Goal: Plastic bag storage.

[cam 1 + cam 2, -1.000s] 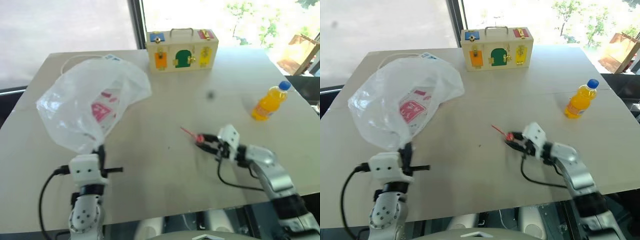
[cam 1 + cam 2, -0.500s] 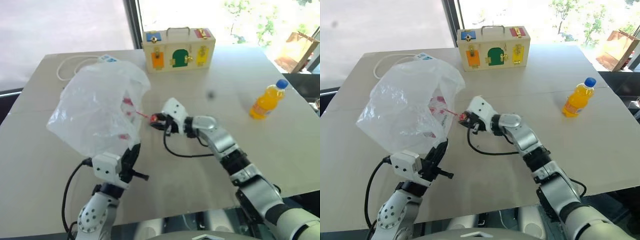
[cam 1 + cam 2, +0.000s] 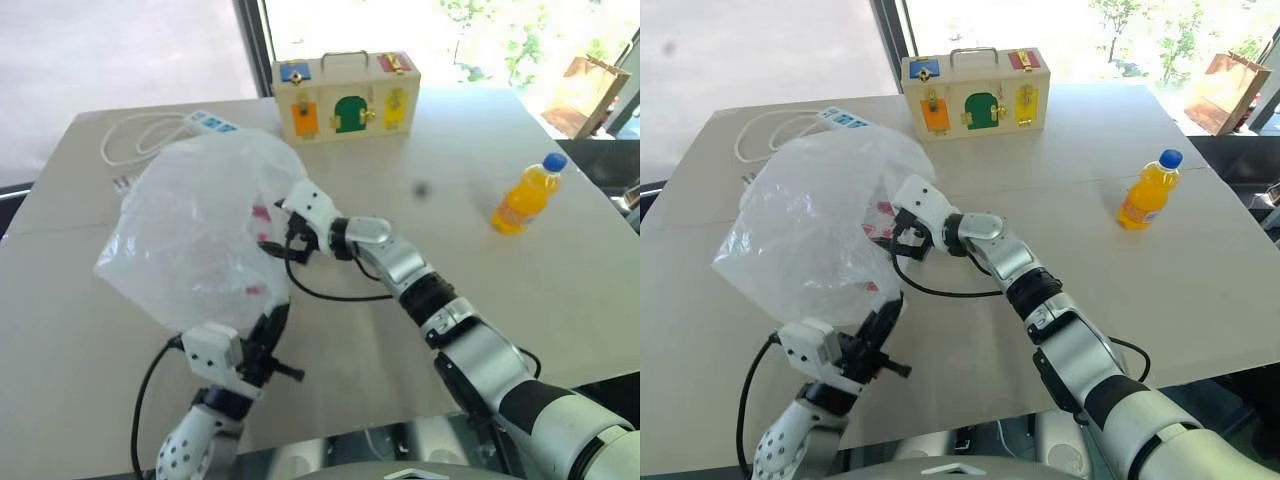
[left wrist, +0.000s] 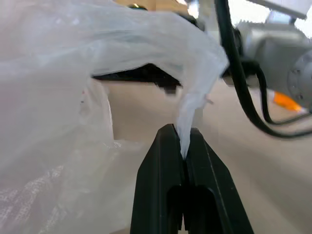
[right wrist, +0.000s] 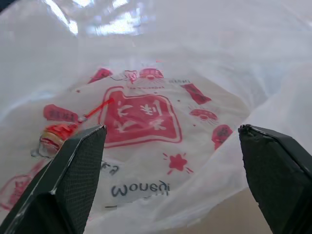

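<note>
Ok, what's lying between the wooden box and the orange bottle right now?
Nothing: in the left eye view the table between the wooden box and the orange bottle is bare tabletop, apart from a small dark spot.

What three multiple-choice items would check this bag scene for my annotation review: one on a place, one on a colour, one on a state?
1. Where does the wooden box stand?
A. at the table's far edge by the window
B. inside the plastic bag
C. beside the orange bottle

2. What colour is the cap of the orange bottle?
A. red
B. blue
C. green

3. How is the left claw?
A. open over the table
B. shut on the plastic bag
C. shut on a cable

Answers: 1 A, the box sits at the far side of the table, beyond the plastic bag. 2 B, a blue cap tops the orange drink. 3 B, in the left wrist view its black fingers pinch a twisted fold of the bag.
</note>
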You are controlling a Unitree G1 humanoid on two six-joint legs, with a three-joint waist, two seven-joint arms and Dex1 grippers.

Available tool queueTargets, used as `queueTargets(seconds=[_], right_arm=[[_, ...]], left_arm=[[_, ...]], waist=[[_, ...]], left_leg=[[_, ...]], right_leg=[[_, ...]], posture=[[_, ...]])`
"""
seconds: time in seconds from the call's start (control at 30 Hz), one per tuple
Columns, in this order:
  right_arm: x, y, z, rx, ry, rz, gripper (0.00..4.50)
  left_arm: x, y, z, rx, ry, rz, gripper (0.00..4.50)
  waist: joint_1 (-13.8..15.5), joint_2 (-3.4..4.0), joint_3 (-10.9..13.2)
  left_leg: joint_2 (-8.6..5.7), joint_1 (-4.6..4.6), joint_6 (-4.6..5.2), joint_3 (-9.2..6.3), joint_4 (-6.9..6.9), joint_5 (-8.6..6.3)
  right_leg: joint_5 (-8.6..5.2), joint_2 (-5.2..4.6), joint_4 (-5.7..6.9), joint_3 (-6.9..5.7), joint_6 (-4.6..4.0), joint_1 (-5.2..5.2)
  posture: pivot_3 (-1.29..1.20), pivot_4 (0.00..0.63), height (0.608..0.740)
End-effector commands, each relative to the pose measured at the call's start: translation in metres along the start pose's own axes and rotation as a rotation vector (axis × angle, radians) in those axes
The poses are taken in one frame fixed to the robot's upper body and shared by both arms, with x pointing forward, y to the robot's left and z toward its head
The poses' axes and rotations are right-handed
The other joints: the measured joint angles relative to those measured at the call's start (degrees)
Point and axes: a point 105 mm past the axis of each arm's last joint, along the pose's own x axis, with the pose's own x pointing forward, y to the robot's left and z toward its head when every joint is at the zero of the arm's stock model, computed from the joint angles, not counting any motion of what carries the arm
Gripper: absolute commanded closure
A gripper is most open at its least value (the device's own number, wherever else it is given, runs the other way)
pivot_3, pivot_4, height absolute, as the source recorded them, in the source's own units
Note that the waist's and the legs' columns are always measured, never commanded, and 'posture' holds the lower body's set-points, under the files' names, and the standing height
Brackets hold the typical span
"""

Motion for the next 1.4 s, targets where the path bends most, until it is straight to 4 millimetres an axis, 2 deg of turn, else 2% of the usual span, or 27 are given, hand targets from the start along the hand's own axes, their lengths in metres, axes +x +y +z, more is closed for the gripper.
queueTargets(seconds=[0.03, 0.07, 0.1, 0.17, 0.23, 0.3, 0.43, 0.53, 0.63, 0.8, 0.87, 0.97, 1.13, 1.23, 1.33, 1.4], right_arm=[[-0.009, -0.018, 0.013, -0.014, -0.050, -0.064, 0.03], [-0.016, -0.025, 0.009, -0.003, -0.041, -0.090, 0.03], [-0.027, -0.036, 0.003, 0.003, -0.024, -0.129, 0.03], [-0.050, -0.052, -0.007, 0.014, -0.001, -0.199, 0.03], [-0.068, -0.060, -0.011, 0.020, 0.011, -0.232, 0.03], [-0.085, -0.062, -0.013, 0.024, 0.022, -0.253, 0.03], [-0.122, -0.059, -0.022, 0.033, 0.085, -0.283, 0.03], [-0.149, -0.051, -0.035, 0.063, 0.163, -0.295, 0.03], [-0.176, -0.045, -0.043, 0.085, 0.233, -0.327, 0.03], [-0.217, -0.036, -0.046, 0.145, 0.285, -0.378, 0.03], [-0.237, -0.032, -0.051, 0.146, 0.302, -0.391, 0.03], [-0.262, -0.034, -0.047, 0.105, 0.249, -0.476, 0.03], [-0.287, -0.040, -0.040, 0.053, 0.068, -0.656, 0.03], [-0.300, -0.043, -0.046, -0.051, 0.074, -0.790, 0.03], [-0.312, -0.037, -0.059, -0.049, 0.083, -0.899, 0.03], [-0.323, -0.035, -0.064, -0.097, 0.097, -1.005, 0.03]], left_arm=[[0.019, 0.014, 0.020, 0.006, -0.078, 0.041, 4.50], [0.030, 0.016, 0.026, 0.012, -0.102, 0.033, 4.50], [0.049, 0.015, 0.036, 0.022, -0.137, 0.000, 4.50], [0.084, 0.007, 0.053, 0.028, -0.197, -0.086, 4.50], [0.110, -0.007, 0.062, 0.027, -0.217, -0.191, 4.50], [0.123, -0.024, 0.064, 0.030, -0.216, -0.306, 4.50], [0.129, -0.057, 0.054, -0.006, -0.158, -0.551, 4.50], [0.121, -0.077, 0.046, -0.033, -0.102, -0.728, 4.50], [0.110, -0.084, 0.041, -0.041, -0.045, -0.848, 4.50], [0.083, -0.079, 0.036, -0.076, 0.073, -0.973, 4.50], [0.070, -0.069, 0.033, -0.041, 0.121, -0.976, 4.50], [0.048, -0.056, 0.033, -0.022, 0.174, -0.941, 4.50], [0.016, -0.042, 0.032, -0.033, 0.217, -0.810, 4.50], [0.008, -0.030, 0.040, -0.057, 0.162, -0.661, 4.50], [0.002, -0.016, 0.046, -0.037, 0.113, -0.501, 4.50], [0.000, 0.004, 0.050, 0.004, 0.066, -0.345, 4.50]], waist=[[0.1, 0.01, 0.0], [0.1, 0.00, 0.0], [0.4, 0.00, 0.0], [1.3, -0.05, 0.0], [1.7, -0.09, 0.0], [1.5, -0.11, 0.0], [0.8, -0.11, 0.0], [0.8, -0.11, 0.0], [0.8, -0.10, 0.0], [1.2, -0.09, 0.1], [1.3, -0.10, 0.1], [1.4, -0.10, 0.1], [1.4, -0.08, 0.1], [1.6, -0.09, 0.1], [2.0, -0.09, 0.1], [2.0, -0.08, 0.1]], left_leg=[[0.00, -0.01, -0.02, 0.00, 0.00, 0.01], [-0.01, -0.02, -0.05, 0.00, 0.00, 0.04], [-0.02, -0.01, -0.06, 0.00, 0.01, 0.05], [-0.17, -0.01, -0.16, -0.12, 0.05, 0.13], [-0.25, -0.01, -0.17, -0.29, 0.22, 0.15], [-0.33, -0.01, -0.14, -0.24, 0.23, 0.13], [-0.28, -0.07, -0.11, 0.01, 0.03, 0.11], [-0.01, -0.50, -0.15, 0.00, -0.08, 0.14], [0.03, -0.66, -0.16, -0.01, -0.02, 0.14], [0.03, -0.68, -0.15, -0.04, 0.20, 0.14], [0.04, -0.66, -0.14, -0.08, 0.32, 0.13], [0.06, -0.65, -0.14, -0.14, 0.35, 0.13], [0.12, -0.67, -0.14, -0.11, 0.33, 0.12], [0.15, -0.60, -0.14, -0.12, 0.36, 0.13], [0.09, -0.62, -0.15, -0.15, 0.38, 0.13], [0.08, -0.64, -0.15, -0.14, 0.37, 0.13]], right_leg=[[0.03, 0.01, 0.03, 0.01, 0.04, -0.01], [0.09, 0.03, 0.06, -0.01, 0.16, -0.02], [0.10, 0.05, 0.07, 0.00, 0.17, -0.01], [0.12, 0.23, 0.14, -0.13, 0.19, 0.02], [0.12, 0.30, 0.15, -0.26, 0.20, 0.18], [0.13, 0.28, 0.12, -0.16, 0.23, 0.26], [0.11, 0.32, 0.09, 0.08, 0.26, 0.03], [0.10, 0.54, 0.07, 0.10, 0.25, -0.44], [0.11, 0.57, 0.11, 0.10, 0.23, -0.59], [0.11, 0.58, 0.14, 0.07, 0.24, -0.52], [0.11, 0.57, 0.13, 0.04, 0.24, -0.44], [0.11, 0.58, 0.11, 0.00, 0.24, -0.36], [0.10, 0.52, 0.08, 0.06, 0.24, -0.39], [0.09, 0.25, 0.08, 0.11, 0.22, -0.31], [-0.03, 0.15, 0.07, 0.09, 0.02, -0.27], [-0.03, 0.15, 0.04, 0.09, 0.02, -0.27]], posture=[[0.00, 0.150, 0.739], [0.00, 0.150, 0.739], [0.00, 0.150, 0.739], [0.00, 0.150, 0.739], [0.00, 0.150, 0.739], [0.00, 0.150, 0.739], [0.00, 0.150, 0.739], [0.00, 0.150, 0.739], [0.00, 0.150, 0.739], [0.00, 0.150, 0.739], [0.00, 0.150, 0.739], [0.00, 0.150, 0.739], [0.00, 0.150, 0.739], [0.00, 0.150, 0.739], [0.00, 0.150, 0.739], [0.00, 0.150, 0.739]])
